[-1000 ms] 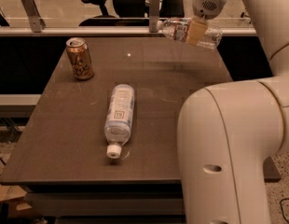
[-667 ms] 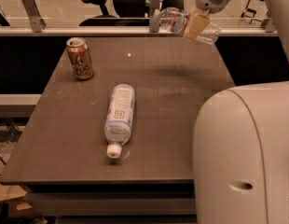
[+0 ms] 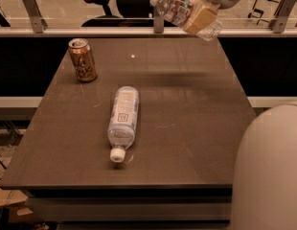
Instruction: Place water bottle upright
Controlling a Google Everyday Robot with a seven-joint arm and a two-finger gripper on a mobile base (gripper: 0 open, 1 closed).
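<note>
Gripping water bottle (image 3: 173, 7), tool (image 3: 202, 19) hangs above table (image 3: 196, 121).

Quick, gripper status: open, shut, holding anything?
Gripper: closed on the water bottle, holding it tilted in the air above the far edge of the table.

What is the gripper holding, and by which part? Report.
The gripper, above the table's far edge, holds the water bottle by its lower body, near the base, cap pointing left.
</note>
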